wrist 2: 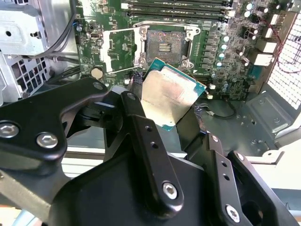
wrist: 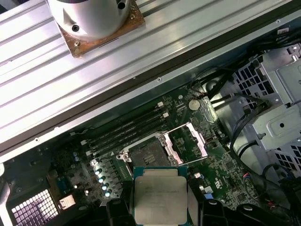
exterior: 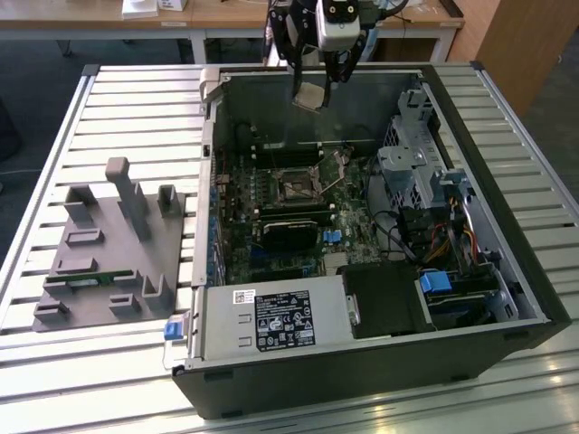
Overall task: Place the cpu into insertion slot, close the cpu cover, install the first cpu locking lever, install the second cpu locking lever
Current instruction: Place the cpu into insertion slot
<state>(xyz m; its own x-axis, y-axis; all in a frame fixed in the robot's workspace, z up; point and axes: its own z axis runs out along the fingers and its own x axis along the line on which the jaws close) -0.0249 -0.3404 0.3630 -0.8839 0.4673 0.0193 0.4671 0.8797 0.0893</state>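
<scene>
the cpu (wrist: 160,193) is held pinched by its edges in the gripper (exterior: 312,89), high over the far side of the case (exterior: 362,380), well above the open insertion slot (exterior: 294,188). judged light, stiff, fragile underneath, so only the edges should be gripped.

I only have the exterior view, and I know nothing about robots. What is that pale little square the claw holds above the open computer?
Observer: It is the cpu. Both wrist views show its dull silver top and green edge, clamped in the gripper.
Operator: Is the spot it goes into free?
Observer: Yes. In the second wrist view the insertion slot has a bare dark centre with no chip in it.
Operator: And its lid?
Observer: In both wrist views the cpu cover is swung open, off to one side of the slot.
</scene>
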